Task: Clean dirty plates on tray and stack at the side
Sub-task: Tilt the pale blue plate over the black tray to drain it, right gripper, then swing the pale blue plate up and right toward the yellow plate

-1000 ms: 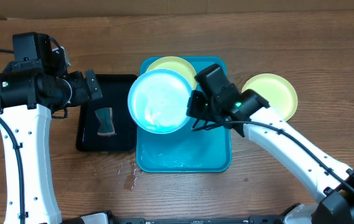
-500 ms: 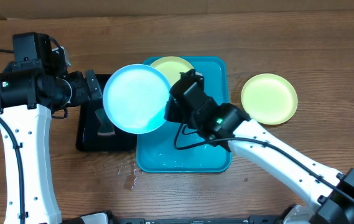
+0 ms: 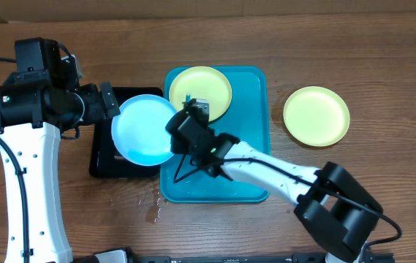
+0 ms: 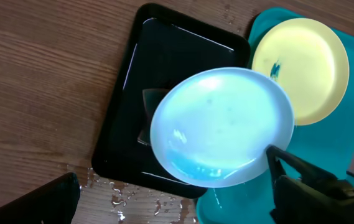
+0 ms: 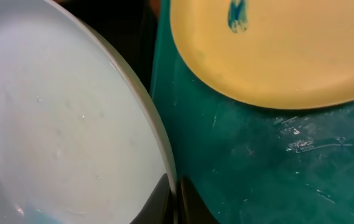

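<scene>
- The right gripper (image 3: 175, 137) has its fingers (image 5: 164, 200) pressed together on the rim of the cyan plate (image 3: 143, 130). The pinch is at the plate's tray-side edge.
- From that pinch the cyan plate extends away from the cyan-blue tray (image 3: 255, 157), past its left rim. It hangs over the black tray (image 3: 104, 166), which sits just beside the cyan-blue tray on that side.
- The plate is round and has no long axis. The relation that matters is its free rim, which lies opposite the pinch and farthest from the cyan-blue tray.
- The left gripper (image 3: 108, 102) is the nearer arm to that free rim. Its fingers are spread wide and hold nothing. Contact with the plate cannot be confirmed.
- Judgement: the plate is positioned for cleaning or hand-over above the black tray. The next move approaches from the side away from the cyan-blue tray.
- The smudged yellow plate (image 3: 209, 82) lies in the far end of the cyan-blue tray.
- The second yellow plate (image 3: 316, 115) rests on the table to the right of the cyan-blue tray, well apart.
</scene>
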Tool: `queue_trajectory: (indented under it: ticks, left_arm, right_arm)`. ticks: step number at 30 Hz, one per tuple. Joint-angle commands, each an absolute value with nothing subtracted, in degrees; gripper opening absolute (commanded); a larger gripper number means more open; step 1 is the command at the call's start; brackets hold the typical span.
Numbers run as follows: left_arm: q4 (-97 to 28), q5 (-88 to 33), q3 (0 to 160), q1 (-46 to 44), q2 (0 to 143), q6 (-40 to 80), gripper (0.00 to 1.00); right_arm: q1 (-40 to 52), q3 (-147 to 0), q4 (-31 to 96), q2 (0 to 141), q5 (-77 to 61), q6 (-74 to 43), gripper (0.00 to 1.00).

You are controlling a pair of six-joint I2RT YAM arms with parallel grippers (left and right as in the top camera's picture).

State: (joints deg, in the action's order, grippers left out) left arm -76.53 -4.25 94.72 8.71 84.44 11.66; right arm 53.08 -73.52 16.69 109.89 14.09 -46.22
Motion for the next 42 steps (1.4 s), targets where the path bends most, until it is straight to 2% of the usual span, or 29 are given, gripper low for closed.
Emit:
queue_trajectory:
  ticks: [1,20,31,42]
  left_arm:
    - [-76.5,-4.0,95.4,8.8,84.6,11.8,1.0]
    - [-76.5,-4.0,95.4,8.8,84.6,11.8,1.0]
    - [-76.5,-4.0,95.4,8.8,84.6,11.8,1.0]
    - [-76.5,-4.0,95.4,8.8,84.6,11.8,1.0]
  right_arm:
    - [55.0,-75.2,14.9,108.8,23.5,-39.5,0.04]
    - [66.4,-84.9,13.7,108.7,52.2,-6.9,0.04]
    - [71.4,-84.9,2.9,108.7,68.6,9.6,0.04]
    - [73.8,-84.9,-10.5,108.7,72.4,26.0,0.04]
